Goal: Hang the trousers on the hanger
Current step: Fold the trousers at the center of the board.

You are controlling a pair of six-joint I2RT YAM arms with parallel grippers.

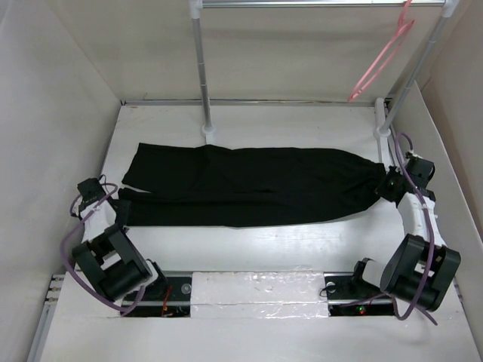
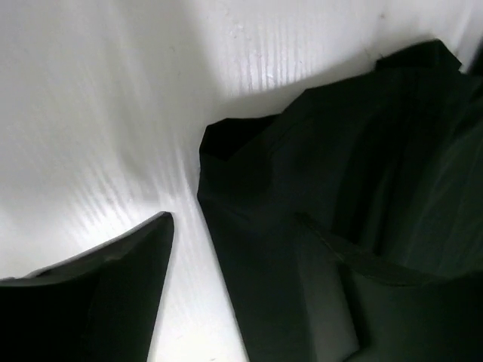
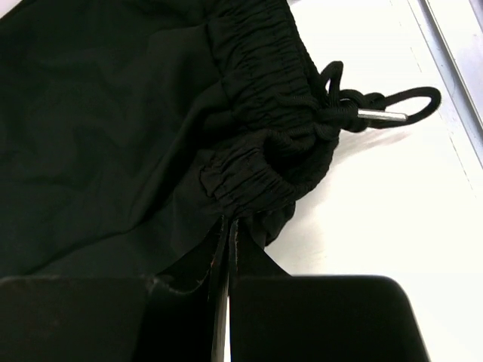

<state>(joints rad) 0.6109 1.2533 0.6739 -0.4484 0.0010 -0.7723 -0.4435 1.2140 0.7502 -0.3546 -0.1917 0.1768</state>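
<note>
The black trousers (image 1: pixel 249 185) lie flat across the table, leg ends at the left and waistband at the right. The pale-pink hanger (image 1: pixel 381 60) hangs from the rack bar at the top right, far from both grippers. My left gripper (image 1: pixel 121 200) is open and low at the leg ends; in the left wrist view it (image 2: pixel 235 219) straddles the edge of the cloth (image 2: pixel 339 151). My right gripper (image 1: pixel 389 185) is at the waistband; in the right wrist view it (image 3: pixel 226 222) is shut just above the bunched elastic waistband (image 3: pixel 256 173), with the drawstring (image 3: pixel 377 105) lying beside it.
A white rack stands at the back: one pole (image 1: pixel 202 68) behind the trousers' middle, a slanted pole (image 1: pixel 415 72) at the right near my right arm, and a top bar (image 1: pixel 317 4). White walls close in both sides of the table (image 1: pixel 249 249).
</note>
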